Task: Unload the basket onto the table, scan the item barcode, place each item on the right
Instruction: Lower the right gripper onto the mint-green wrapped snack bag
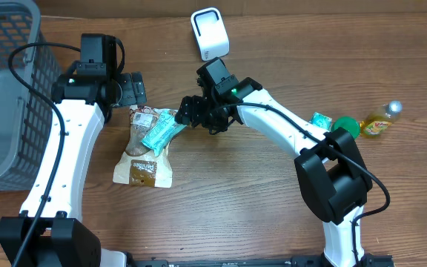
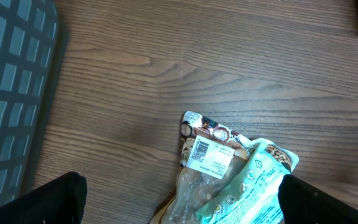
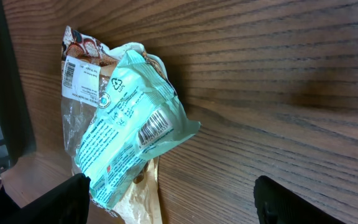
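A mint-green packet (image 1: 160, 132) lies across the top of a brown and clear snack bag (image 1: 144, 159) on the wooden table. In the right wrist view, the packet (image 3: 129, 124) faces up and shows its barcode (image 3: 154, 127). The bag's white label (image 2: 209, 155) shows in the left wrist view. My right gripper (image 1: 191, 111) hovers open at the packet's right end, holding nothing. My left gripper (image 1: 132, 90) stands wide open just behind the bag's top edge. A white scanner (image 1: 210, 33) stands at the back of the table.
A grey mesh basket (image 1: 6, 89) fills the far left. To the right lie a yellow bottle (image 1: 380, 122), a green-lidded item (image 1: 345, 126) and a small teal packet (image 1: 319, 119). Bare wood lies in front of the bag.
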You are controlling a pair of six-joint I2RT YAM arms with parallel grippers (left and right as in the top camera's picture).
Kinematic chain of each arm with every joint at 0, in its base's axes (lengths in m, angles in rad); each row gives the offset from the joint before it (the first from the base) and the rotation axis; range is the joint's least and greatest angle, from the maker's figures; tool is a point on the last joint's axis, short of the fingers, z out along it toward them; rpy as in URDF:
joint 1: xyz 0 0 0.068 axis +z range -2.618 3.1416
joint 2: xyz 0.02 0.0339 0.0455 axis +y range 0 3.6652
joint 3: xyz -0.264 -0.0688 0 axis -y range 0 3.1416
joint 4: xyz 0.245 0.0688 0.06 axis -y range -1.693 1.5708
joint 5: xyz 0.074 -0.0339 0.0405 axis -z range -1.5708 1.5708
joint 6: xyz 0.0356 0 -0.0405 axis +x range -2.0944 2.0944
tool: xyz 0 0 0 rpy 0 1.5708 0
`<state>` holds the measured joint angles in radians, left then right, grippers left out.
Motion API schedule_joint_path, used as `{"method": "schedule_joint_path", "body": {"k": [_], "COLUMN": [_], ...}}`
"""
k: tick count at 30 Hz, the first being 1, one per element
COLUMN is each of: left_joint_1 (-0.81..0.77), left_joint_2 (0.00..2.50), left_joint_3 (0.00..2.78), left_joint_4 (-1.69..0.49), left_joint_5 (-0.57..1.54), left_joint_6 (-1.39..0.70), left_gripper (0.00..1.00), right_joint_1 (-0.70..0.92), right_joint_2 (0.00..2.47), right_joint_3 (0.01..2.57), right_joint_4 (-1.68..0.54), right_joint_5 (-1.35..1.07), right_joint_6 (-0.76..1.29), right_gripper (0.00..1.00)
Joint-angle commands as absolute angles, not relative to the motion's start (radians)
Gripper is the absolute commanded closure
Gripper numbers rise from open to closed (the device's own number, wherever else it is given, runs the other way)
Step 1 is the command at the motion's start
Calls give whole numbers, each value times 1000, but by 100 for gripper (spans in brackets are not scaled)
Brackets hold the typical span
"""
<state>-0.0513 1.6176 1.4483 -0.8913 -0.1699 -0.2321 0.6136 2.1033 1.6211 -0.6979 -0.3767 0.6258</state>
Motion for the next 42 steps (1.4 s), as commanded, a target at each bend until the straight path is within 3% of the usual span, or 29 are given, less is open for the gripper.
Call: {"method": "schedule_joint_path", "body": {"k": [1, 42], "left_joint_1": [-46, -46], "left_joint_2": [1610, 1610], "left_joint_3": [1456, 1456], "left_joint_4": [-889, -889], "left_joint_5": [-183, -183], "left_joint_6": [-220, -220], "left_gripper": [0, 1], "right_joint_1": [629, 661], "right_joint_2": [2103, 2104], "right_joint_3": [1636, 1589], "right_joint_4": [-697, -664], "right_joint_5": [-366, -314], "right_joint_6": [628, 629], "right_gripper": [19, 19]}}
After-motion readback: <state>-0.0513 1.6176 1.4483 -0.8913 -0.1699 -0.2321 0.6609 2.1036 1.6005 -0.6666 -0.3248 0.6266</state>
